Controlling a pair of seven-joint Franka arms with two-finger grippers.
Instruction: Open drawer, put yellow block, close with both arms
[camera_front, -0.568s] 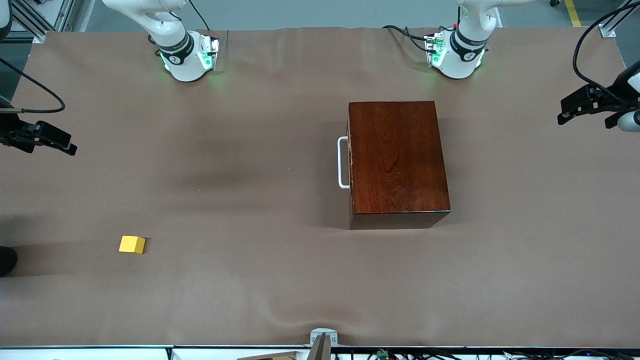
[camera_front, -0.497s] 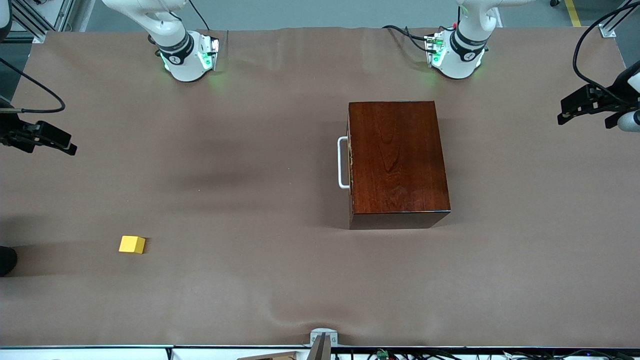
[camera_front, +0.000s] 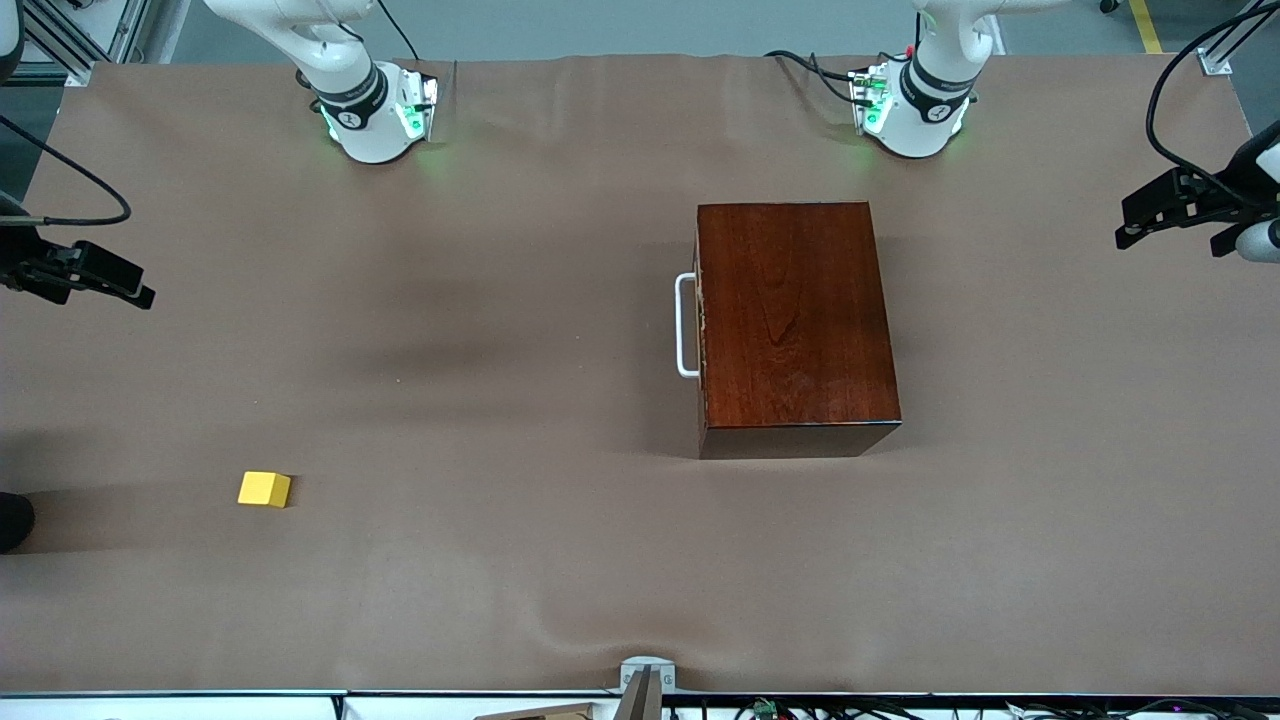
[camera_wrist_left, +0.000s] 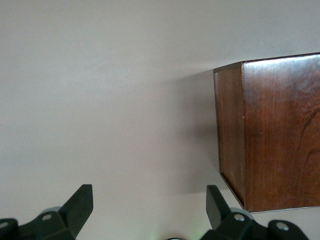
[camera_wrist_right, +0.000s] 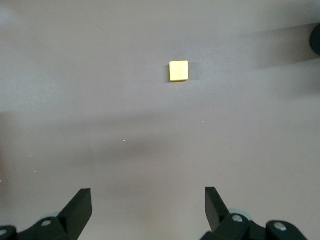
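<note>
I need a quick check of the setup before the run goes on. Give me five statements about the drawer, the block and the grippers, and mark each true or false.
1. The drawer is shut in the wooden box, with only its white handle sticking out. True.
2. The yellow block sits on top of the wooden box. False: it lies on the table, toward the right arm's end and nearer the front camera than the box.
3. The right gripper is open and holds nothing. True.
4. The left gripper is clamped on the handle. False: it is open and empty, up over the table beside the box.
5. The block is touching the box. False: they lie well apart.
</note>
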